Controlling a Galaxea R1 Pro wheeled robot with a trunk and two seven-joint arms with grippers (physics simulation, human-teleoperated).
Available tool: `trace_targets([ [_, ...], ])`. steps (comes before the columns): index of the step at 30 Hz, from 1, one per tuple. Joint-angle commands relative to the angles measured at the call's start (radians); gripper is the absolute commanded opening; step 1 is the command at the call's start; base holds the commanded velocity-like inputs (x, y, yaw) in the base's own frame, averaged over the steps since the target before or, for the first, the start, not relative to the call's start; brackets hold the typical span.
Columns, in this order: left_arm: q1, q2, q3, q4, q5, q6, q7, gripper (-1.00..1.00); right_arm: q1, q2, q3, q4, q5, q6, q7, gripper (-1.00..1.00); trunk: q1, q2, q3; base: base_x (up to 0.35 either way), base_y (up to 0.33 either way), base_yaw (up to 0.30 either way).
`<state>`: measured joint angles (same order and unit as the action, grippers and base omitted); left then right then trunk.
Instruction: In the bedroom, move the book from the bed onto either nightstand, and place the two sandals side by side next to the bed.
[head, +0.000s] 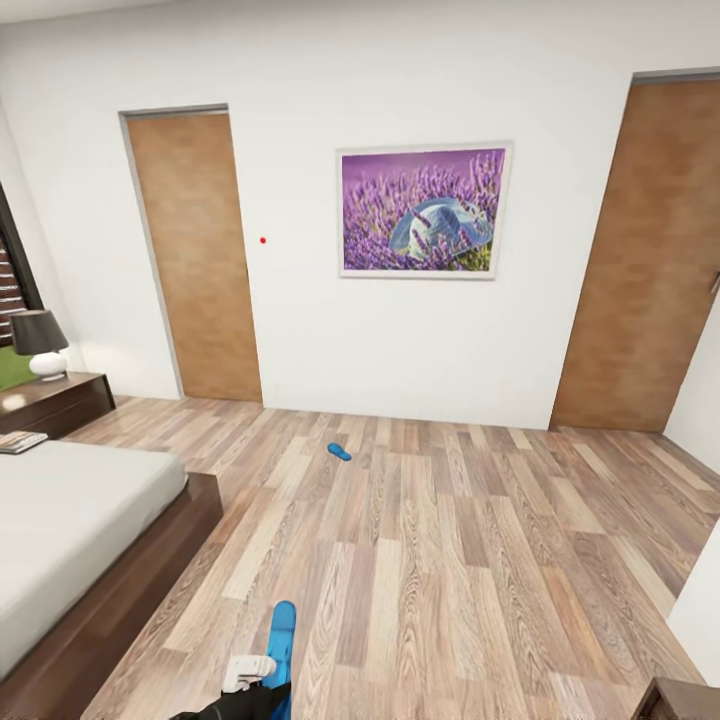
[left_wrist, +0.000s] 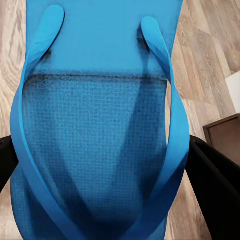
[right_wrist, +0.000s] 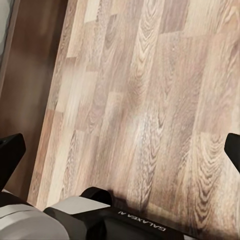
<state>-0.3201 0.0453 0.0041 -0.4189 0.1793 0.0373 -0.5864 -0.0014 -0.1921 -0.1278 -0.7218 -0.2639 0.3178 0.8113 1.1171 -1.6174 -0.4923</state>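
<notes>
Blue sandal (left_wrist: 100, 135) pinched in my left hand (head: 262, 678), sole running out ahead of the fingers (left_wrist: 220, 190), above plank floor (head: 450, 540). Second sandal (head: 339, 452) lies well ahead on the floor. Bed (head: 70, 520) off to my left; book (head: 20, 441) at its far edge. Right hand (right_wrist: 120, 150) spread wide.

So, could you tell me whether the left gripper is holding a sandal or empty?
Holding one: the left gripper has a blue sandal between its dark fingers, raised above the floor.
</notes>
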Motion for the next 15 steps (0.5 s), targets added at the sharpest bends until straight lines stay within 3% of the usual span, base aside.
trace_targets([
  [1,0.000,0.000,0.000,0.001,0.006,0.003,-0.006,-1.00,0.000,0.000,-0.001,-0.001,-0.008,0.009,0.002,1.00,0.000,-0.001,-0.003,0.000,0.000,0.000],
  [5,0.000,0.000,-0.021,0.004,0.005,0.001,-0.042,-1.00,0.000,-0.001,-0.001,-0.001,-0.008,0.009,0.002,1.00,0.000,-0.001,-0.009,0.000,0.000,0.000],
  [10,0.000,0.001,-0.133,0.014,0.006,-0.040,-0.145,-1.00,0.000,-0.001,-0.001,-0.001,-0.008,0.009,0.002,1.00,0.000,-0.001,-0.017,0.000,0.000,0.000],
  [13,0.000,0.001,-0.151,0.020,0.007,-0.071,-0.141,-1.00,0.000,-0.001,-0.001,-0.001,-0.008,0.009,0.002,1.00,0.000,-0.001,-0.022,0.000,0.000,0.000],
  [14,0.000,0.001,-0.153,0.025,0.007,-0.078,-0.123,-1.00,0.000,-0.001,-0.001,-0.001,-0.008,0.009,0.002,1.00,0.000,-0.001,-0.023,0.000,0.000,0.000],
  [15,0.000,0.001,-0.155,0.032,0.007,-0.086,-0.062,-1.00,0.000,-0.001,-0.001,-0.001,-0.008,0.009,0.002,1.00,0.000,-0.001,-0.025,0.000,0.000,0.000],
])
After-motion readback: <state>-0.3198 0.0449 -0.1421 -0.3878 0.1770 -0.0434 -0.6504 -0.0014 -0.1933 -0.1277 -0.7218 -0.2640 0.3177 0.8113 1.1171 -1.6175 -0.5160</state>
